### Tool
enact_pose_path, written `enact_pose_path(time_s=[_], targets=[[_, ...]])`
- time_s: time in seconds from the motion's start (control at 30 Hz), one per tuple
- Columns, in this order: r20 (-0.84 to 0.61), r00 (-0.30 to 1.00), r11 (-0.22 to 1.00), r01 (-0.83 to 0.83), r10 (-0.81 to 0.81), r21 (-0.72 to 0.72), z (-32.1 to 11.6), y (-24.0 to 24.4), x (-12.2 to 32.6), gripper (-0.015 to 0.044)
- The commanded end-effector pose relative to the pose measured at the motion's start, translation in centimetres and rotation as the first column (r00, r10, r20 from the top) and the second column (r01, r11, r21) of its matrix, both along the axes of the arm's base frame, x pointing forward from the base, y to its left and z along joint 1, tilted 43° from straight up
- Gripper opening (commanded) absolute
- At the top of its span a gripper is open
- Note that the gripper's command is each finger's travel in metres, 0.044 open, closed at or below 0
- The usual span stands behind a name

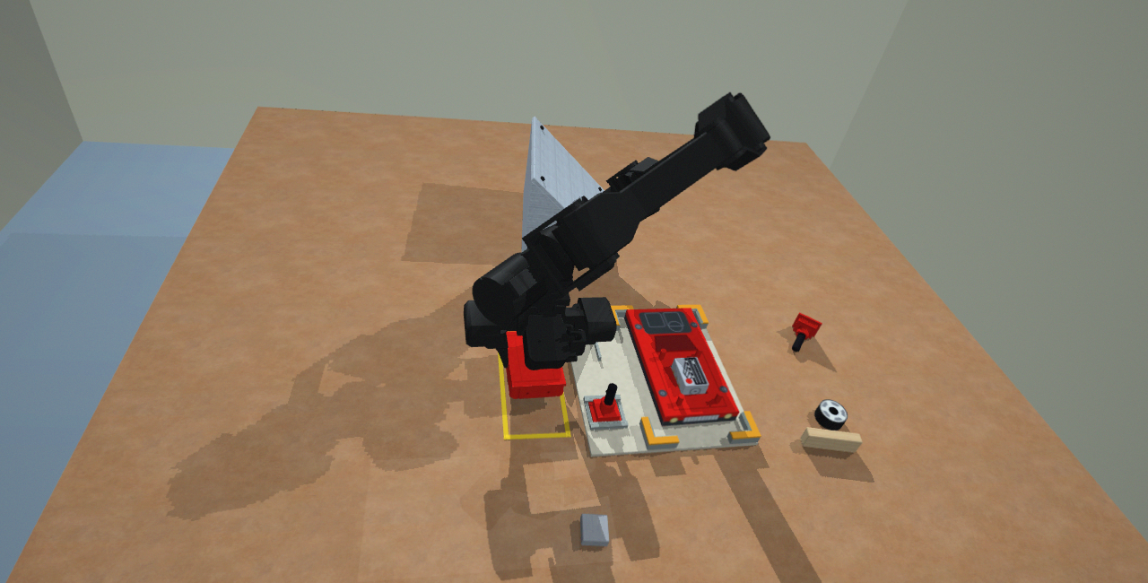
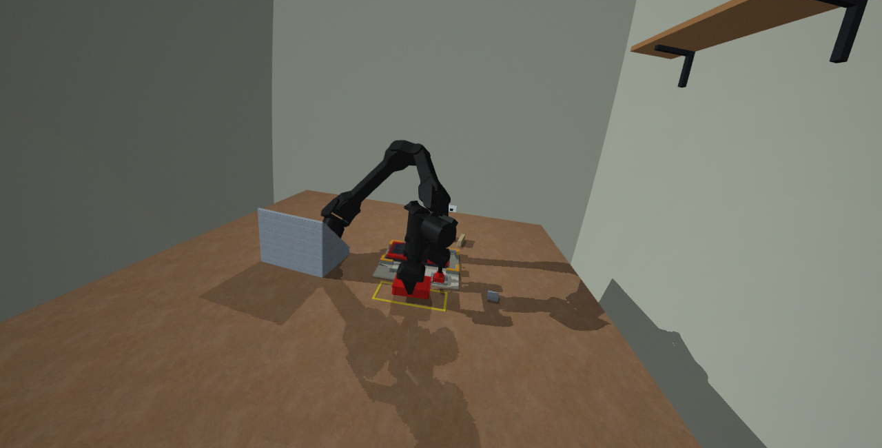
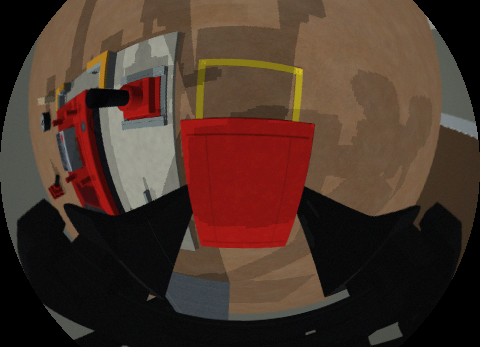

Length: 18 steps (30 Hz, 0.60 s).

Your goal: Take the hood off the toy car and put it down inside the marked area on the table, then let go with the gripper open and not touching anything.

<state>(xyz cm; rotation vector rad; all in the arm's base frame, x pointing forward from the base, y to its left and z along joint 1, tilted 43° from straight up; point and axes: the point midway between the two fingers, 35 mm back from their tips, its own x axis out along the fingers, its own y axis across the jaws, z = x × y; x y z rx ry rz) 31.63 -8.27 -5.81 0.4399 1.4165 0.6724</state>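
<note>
My gripper (image 1: 527, 356) (image 3: 246, 190) is shut on the red hood (image 1: 535, 383) (image 2: 423, 288) (image 3: 247, 172), with one finger at each side. The hood is roughly level and low over the yellow marked outline (image 1: 537, 437) (image 2: 431, 307) (image 3: 250, 63). It seems slightly above the table; the exact gap is hard to tell. The outline's near-camera end shows bare in the top view, and its far part is hidden by the hood and gripper. The red toy car (image 1: 647, 346) (image 3: 90, 152) has no hood on, and its grey engine block (image 1: 690, 375) (image 3: 68, 149) shows.
The car's pale board (image 1: 610, 439) (image 3: 135, 162) lies close beside the outline. On it, a red piece with an upright black handle (image 1: 605, 406) (image 3: 145, 99) stands near the hood. A small grey block (image 1: 595, 529) (image 2: 493, 296), a wheel (image 1: 830, 413), a wooden bar (image 1: 831, 440) and a grey panel (image 1: 553, 169) (image 2: 289, 241) lie farther off.
</note>
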Motion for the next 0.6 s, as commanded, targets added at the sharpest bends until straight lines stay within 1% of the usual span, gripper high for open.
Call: enact_pose_path(time_s=[0.0,0.57], targets=[[0.0,1.0,1.0,0.004,-0.004,0.003,-0.12,0.14,0.05,0.0],[0.0,1.0,1.0,0.004,-0.004,0.004,-0.74,0.7,0.08,0.0]])
